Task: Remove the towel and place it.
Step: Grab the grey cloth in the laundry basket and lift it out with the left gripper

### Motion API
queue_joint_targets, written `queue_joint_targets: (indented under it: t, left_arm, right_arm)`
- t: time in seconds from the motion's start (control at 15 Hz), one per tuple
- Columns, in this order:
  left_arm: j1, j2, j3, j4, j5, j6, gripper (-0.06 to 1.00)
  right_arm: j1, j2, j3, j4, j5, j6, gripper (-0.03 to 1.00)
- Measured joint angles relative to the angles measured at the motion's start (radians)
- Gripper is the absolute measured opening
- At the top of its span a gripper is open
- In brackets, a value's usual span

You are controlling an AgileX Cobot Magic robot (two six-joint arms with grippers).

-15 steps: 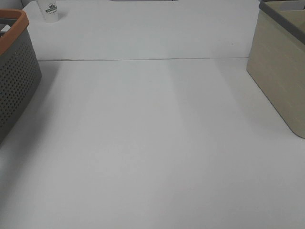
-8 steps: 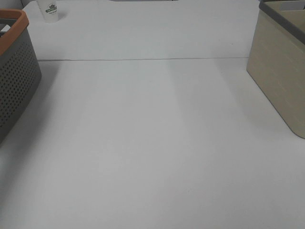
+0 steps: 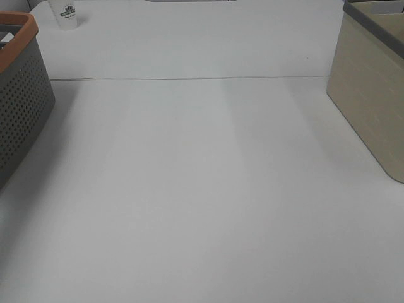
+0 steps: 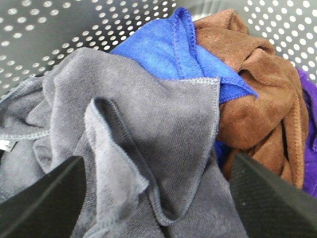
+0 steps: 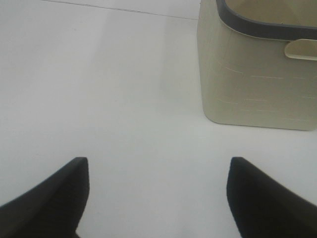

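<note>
The towel (image 4: 148, 114), a charcoal-grey terry cloth with hemmed edges and a small white tag at one edge, lies crumpled on top of other cloths inside the perforated grey basket (image 4: 44, 25). My left gripper (image 4: 156, 166) is open just above the towel, with one finger on each side of it and nothing held. My right gripper (image 5: 158, 163) is open and empty above the white table (image 5: 99, 89). Neither arm shows in the exterior high view.
A blue cloth (image 4: 168, 47), a brown cloth (image 4: 257, 94) and a purple cloth (image 4: 309, 124) lie beside the towel. In the exterior high view the orange-rimmed basket (image 3: 22, 107) stands at the left, a beige bin (image 3: 372, 95) (image 5: 252, 74) at the right and a paper cup (image 3: 66, 12) at the back left.
</note>
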Motion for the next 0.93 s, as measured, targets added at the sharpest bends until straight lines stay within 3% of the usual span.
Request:
queue_joint_targets:
  t: [0.53, 0.8, 0.93]
  left_arm:
    - [0.000, 0.032, -0.002, 0.000, 0.003, -0.022, 0.73]
    - [0.000, 0.056, -0.002, 0.011, 0.055, -0.024, 0.66]
    - [0.000, 0.056, -0.002, 0.018, 0.062, -0.039, 0.49]
  right_arm:
    - [0.000, 0.000, 0.000, 0.000, 0.000, 0.000, 0.76]
    - [0.000, 0.000, 0.000, 0.000, 0.000, 0.000, 0.76]
    - [0.000, 0.000, 0.000, 0.000, 0.000, 0.000, 0.76]
